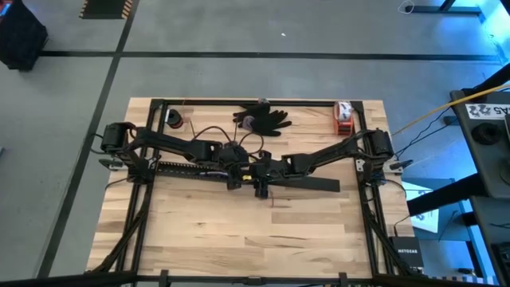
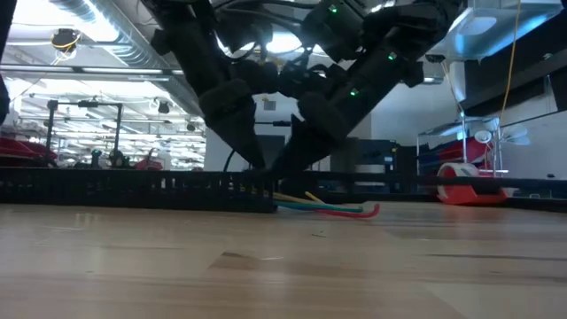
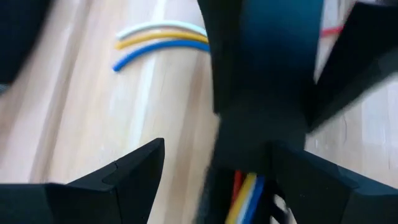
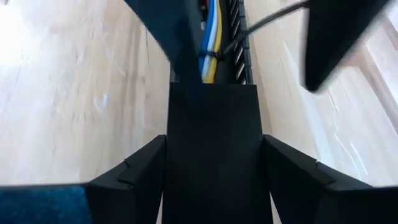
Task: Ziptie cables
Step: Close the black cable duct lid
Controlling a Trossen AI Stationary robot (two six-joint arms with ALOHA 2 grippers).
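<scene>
**Black arms gathered over the slotted bar at the table's middle**

Wooden table (image 1: 199,231) is seen with a long black comb-slotted bar (image 1: 179,167) on its left half. The left gripper (image 1: 233,177) and the right gripper (image 1: 261,185) are held just beside each other at the bar's end, both with fingers spread. Thin coloured cables (image 2: 328,206) lie there, running into the bar. A black glove (image 1: 263,118) lies behind. Whether anything is grasped cannot be told.

Black glove (image 1: 263,117) at the table's far edge; red-and-white tape dispenser (image 1: 343,118) (far right corner), wooden table (image 1: 239,231)
</scene>
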